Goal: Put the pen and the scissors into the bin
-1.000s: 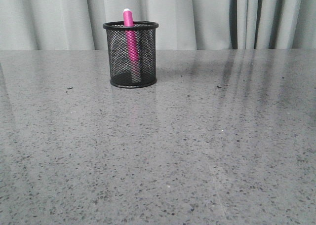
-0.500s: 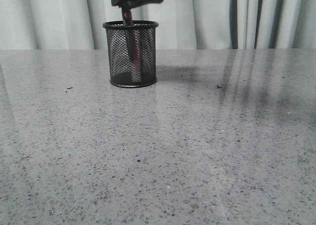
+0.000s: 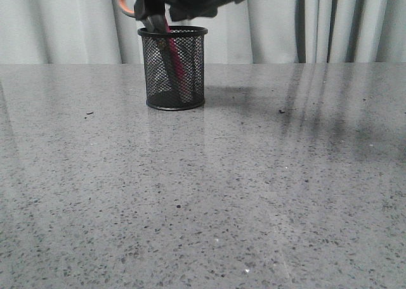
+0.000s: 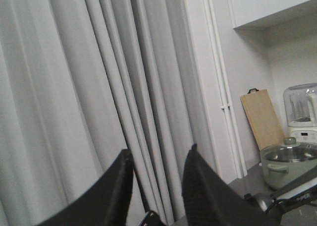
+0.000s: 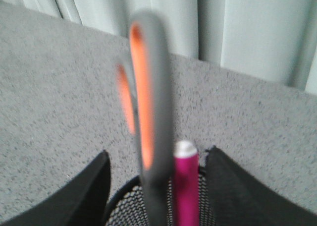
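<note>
The bin (image 3: 172,67), a black mesh cup, stands on the table at the back left of centre. The pink pen (image 3: 175,56) stands inside it; in the right wrist view its whitish cap (image 5: 185,149) shows above the rim (image 5: 122,196). The scissors (image 5: 150,107) stand blades down in the bin, with the grey and orange handles sticking up and blurred. One orange loop (image 3: 127,1) shows in the front view. My right gripper (image 5: 158,151) hovers over the bin, jaws wide apart on either side of the scissors and pen. My left gripper (image 4: 158,159) is open and empty, facing the curtain.
The grey speckled table (image 3: 203,194) stretches forward from the bin. Grey curtains (image 3: 330,23) hang behind it. The left wrist view shows a pot (image 4: 286,161), a blender (image 4: 301,112) and a wooden board (image 4: 262,118) off to the side.
My right arm has come in above the bin with the scissors, and their blades have gone down into it beside the pen. The bin has shifted slightly right.
</note>
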`<state>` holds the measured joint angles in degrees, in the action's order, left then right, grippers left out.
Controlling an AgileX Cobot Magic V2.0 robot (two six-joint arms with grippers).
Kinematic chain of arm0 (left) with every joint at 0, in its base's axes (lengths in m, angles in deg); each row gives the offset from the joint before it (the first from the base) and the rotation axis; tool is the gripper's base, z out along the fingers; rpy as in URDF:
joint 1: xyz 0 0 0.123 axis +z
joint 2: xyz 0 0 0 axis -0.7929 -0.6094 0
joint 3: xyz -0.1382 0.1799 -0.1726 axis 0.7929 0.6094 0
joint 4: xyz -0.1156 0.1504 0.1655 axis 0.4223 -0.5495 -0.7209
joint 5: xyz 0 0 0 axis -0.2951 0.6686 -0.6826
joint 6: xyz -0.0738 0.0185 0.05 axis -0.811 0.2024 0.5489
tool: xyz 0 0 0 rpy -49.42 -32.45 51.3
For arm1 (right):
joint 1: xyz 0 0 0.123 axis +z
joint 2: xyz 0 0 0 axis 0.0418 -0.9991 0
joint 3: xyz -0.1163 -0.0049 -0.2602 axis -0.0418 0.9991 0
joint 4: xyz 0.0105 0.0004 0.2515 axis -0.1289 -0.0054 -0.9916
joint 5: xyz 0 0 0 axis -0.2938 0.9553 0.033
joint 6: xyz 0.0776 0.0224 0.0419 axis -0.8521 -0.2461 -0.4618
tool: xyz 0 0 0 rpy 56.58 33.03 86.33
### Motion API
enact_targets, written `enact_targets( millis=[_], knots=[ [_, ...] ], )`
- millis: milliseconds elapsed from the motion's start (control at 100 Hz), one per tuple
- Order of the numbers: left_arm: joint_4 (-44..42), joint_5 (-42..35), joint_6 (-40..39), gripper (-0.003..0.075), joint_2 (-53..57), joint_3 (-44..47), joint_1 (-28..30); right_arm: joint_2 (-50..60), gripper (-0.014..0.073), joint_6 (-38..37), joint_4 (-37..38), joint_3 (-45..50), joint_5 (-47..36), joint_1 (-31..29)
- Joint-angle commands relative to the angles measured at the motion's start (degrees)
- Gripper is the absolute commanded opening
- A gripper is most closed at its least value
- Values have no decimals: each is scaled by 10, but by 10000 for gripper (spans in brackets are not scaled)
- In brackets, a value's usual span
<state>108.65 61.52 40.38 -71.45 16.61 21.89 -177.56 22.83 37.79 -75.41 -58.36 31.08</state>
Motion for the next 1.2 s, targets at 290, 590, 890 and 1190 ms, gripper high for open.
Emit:
enact_targets(
  millis=[290,590,890,1190],
  knots=[
    [-404,79,-380,-19,55,80,-1,368,-66,26,51,90,123,0],
    [-400,167,-411,-19,236,289,-1,870,-69,30,55,447,264,0],
    [-411,115,-410,-19,284,340,-1,1033,-69,144,-20,521,389,5],
    [-411,117,-410,-19,284,340,-2,1035,-69,163,-43,526,378,5]
  ],
)
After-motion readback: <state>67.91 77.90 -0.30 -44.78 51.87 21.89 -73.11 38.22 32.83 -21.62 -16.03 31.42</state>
